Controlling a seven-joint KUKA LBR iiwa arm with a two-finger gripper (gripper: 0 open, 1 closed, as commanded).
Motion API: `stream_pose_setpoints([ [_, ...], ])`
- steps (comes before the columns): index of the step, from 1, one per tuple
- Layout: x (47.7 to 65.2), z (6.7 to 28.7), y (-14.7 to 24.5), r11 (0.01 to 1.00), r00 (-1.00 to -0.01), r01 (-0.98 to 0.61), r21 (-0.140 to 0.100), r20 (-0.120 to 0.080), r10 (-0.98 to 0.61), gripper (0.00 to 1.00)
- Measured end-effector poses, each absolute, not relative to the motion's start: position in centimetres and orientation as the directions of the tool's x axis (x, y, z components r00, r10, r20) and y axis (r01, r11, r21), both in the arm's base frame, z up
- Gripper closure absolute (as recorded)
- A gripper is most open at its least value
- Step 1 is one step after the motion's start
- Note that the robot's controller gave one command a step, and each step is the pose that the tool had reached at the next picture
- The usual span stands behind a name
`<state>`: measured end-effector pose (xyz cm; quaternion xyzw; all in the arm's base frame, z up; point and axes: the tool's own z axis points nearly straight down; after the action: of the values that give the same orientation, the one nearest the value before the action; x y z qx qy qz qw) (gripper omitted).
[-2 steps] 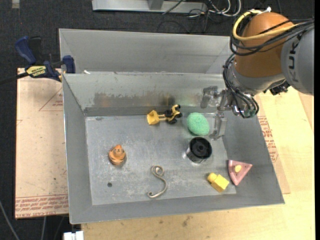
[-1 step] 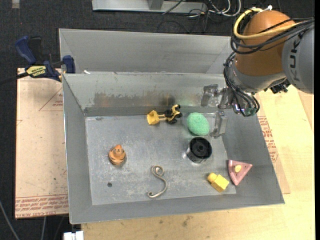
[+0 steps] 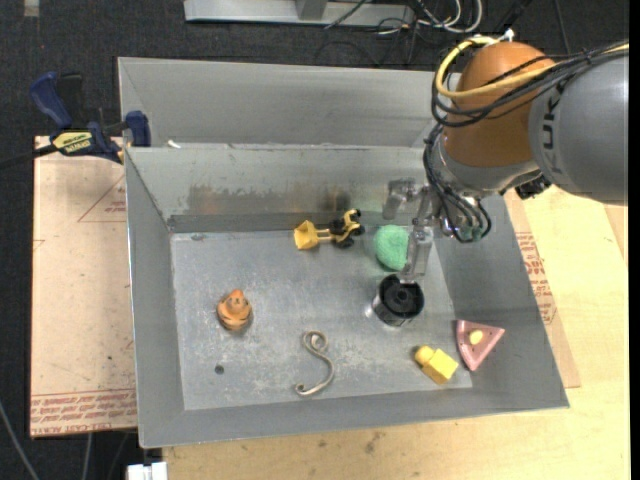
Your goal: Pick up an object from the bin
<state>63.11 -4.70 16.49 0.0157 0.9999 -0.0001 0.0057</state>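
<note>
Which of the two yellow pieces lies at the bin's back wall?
The yellow piece with a black end; the plain yellow block lies near the front wall.

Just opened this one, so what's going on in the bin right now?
The robot arm reaches in from the right. Its gripper is low inside the grey metal bin, right beside a green rounded lump and just above a black round cup-shaped piece. Nothing looks lifted yet. A small yellow-and-black toy, an orange knob, a metal S-hook, a yellow block and a pink triangle lie scattered apart.
</note>
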Motion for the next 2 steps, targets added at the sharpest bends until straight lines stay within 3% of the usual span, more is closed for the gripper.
stream_pose_setpoints([
  [1, 62.8, 9.5, -5.8, 0.997, -0.997, 0.082, 0.002, -0.006, 0.082, 0.00],
  [2, 60.8, 7.6, -6.2, 0.992, -0.992, 0.126, 0.003, -0.014, 0.126, 0.00],
])
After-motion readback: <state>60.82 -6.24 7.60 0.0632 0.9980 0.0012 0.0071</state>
